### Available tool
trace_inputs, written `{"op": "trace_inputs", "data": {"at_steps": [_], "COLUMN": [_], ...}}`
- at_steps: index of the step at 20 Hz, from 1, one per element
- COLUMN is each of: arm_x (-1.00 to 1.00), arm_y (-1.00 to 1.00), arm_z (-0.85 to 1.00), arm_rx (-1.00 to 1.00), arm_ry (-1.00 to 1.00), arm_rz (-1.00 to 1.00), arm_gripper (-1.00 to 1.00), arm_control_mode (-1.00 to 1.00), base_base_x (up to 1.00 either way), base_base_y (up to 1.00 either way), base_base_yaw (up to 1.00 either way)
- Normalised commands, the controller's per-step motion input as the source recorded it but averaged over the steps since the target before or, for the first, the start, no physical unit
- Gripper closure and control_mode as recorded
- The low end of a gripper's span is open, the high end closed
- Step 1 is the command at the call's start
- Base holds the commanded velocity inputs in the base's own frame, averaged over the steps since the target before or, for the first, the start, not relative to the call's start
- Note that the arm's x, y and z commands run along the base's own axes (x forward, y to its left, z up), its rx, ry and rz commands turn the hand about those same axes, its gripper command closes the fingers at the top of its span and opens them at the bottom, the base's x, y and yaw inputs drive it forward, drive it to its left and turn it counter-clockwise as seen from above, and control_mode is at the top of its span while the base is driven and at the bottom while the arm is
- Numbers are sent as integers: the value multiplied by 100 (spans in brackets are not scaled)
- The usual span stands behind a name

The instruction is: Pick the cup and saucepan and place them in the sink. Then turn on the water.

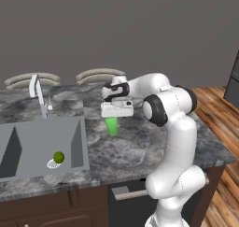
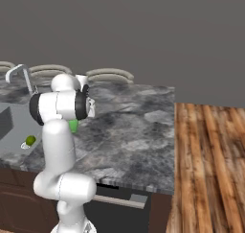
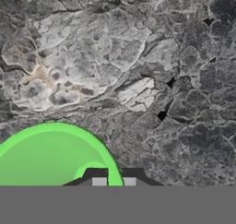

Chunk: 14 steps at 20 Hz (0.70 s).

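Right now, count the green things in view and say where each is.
2: the cup on the counter under the gripper; a small ball in the sink. Others may be hidden.

Cup [image 2: 73, 126] mostly in plain view below gripper; claw [image 3: 114, 180] tips barely visible.

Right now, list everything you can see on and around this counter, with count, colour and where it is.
cup: one, bright green, upright on the counter right of the sink, its rim between the gripper's fingers
ball: one, yellow-green, in the sink by the drain
sink: one, grey, recessed at the counter's left
faucet: one, silver, behind the sink
counter: one, grey marbled
gripper: one, white, shut on the cup's rim
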Motion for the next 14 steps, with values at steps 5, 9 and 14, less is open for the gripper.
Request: {"op": "trace_inputs", "data": {"at_steps": [5, 9, 14], "arm_x": [-53, -65, -58], "arm_y": [-10, -11, -18], "arm_z": [5, 24, 28], "arm_rx": [0, 0, 0], "arm_ry": [-8, -15, -14], "arm_rz": [0, 0, -1], "arm_gripper": [100, 100, 100], "arm_control_mode": [-100, -100, -100], "base_base_x": [0, 0, 0], "base_base_y": [0, 0, 0], "base_base_yaw": [0, 0, 0]}}
